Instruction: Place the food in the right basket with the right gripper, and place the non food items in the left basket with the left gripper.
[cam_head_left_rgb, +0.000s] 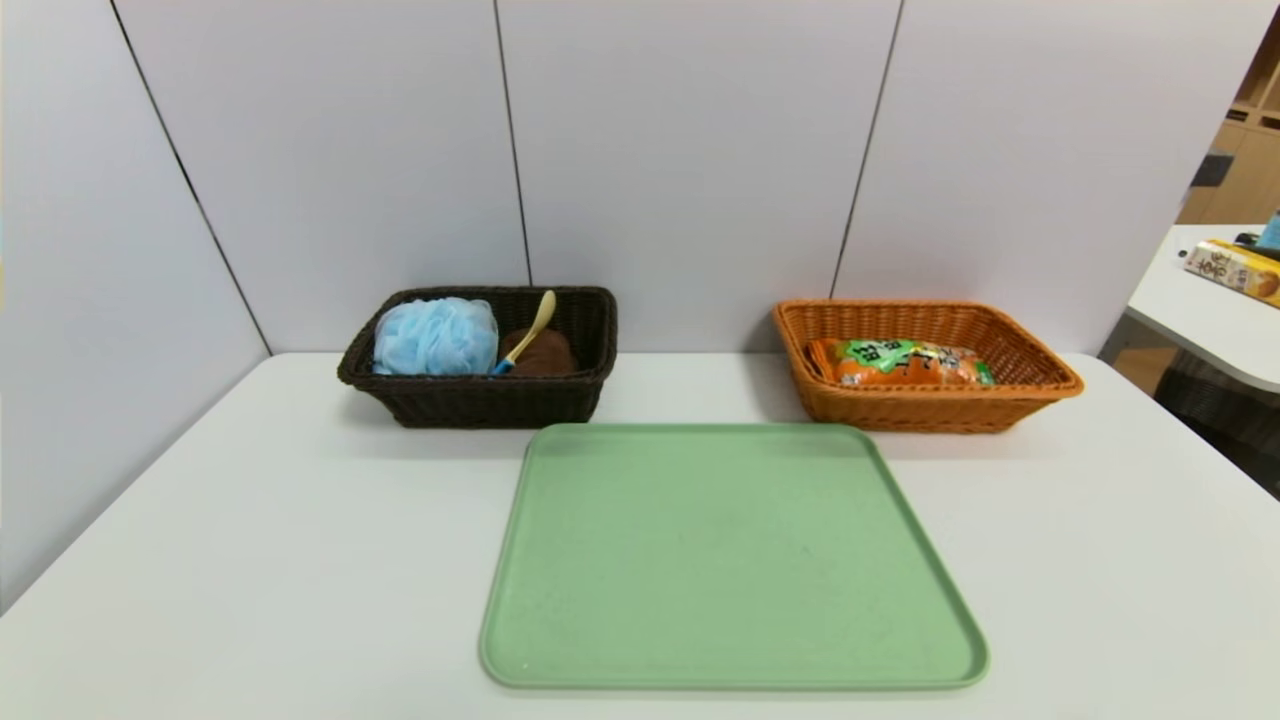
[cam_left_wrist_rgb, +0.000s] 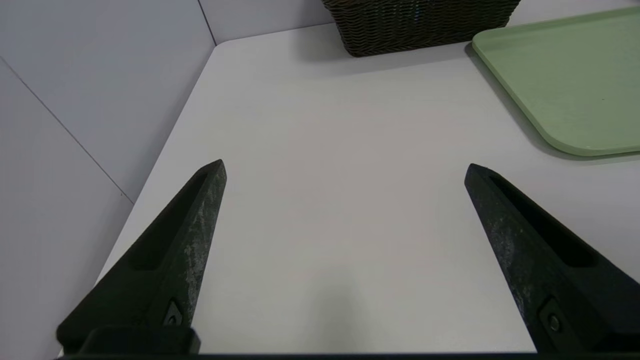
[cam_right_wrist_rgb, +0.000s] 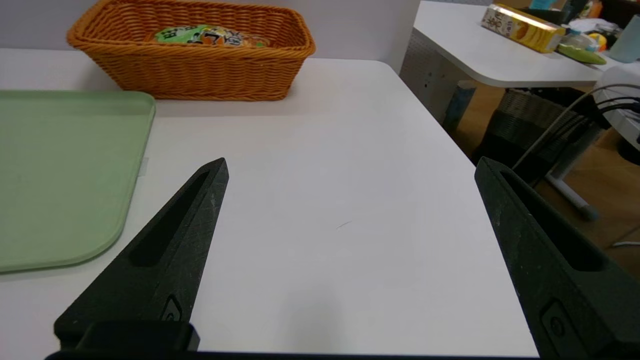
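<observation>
Head overlooks, wrists low, sharing tray (cam_head_left_rgb: 733, 560)

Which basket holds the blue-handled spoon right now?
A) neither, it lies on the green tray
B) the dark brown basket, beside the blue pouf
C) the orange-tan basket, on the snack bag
B: the spoon leans inside the dark brown basket, between the blue pouf and the brown towel.
</observation>
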